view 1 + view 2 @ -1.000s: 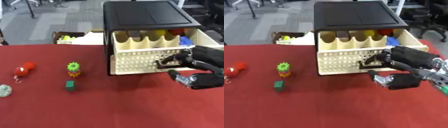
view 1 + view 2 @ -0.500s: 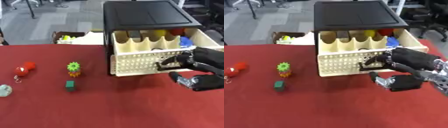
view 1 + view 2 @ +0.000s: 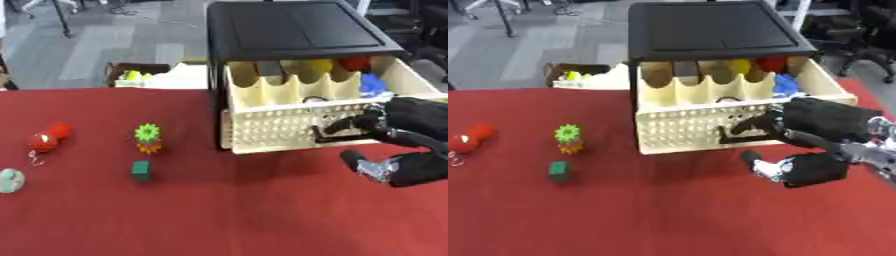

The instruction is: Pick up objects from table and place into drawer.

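Right now we have our right hand (image 3: 815,127) curled on the handle (image 3: 741,136) of the open drawer (image 3: 710,127), opening it. Next we must let go and fetch the green block (image 3: 558,171) at near left. Left hand unseen.

cream perforated drawer (image 3: 684,130), red tablecloth (image 3: 219,210), green block (image 3: 141,170)

The right robot hand (image 3: 820,142) blocks the drawer (image 3: 710,127) front — its top stays open above. Bare counter (image 3: 219,210) lies between drawer and the green block (image 3: 141,170) — room to pass.
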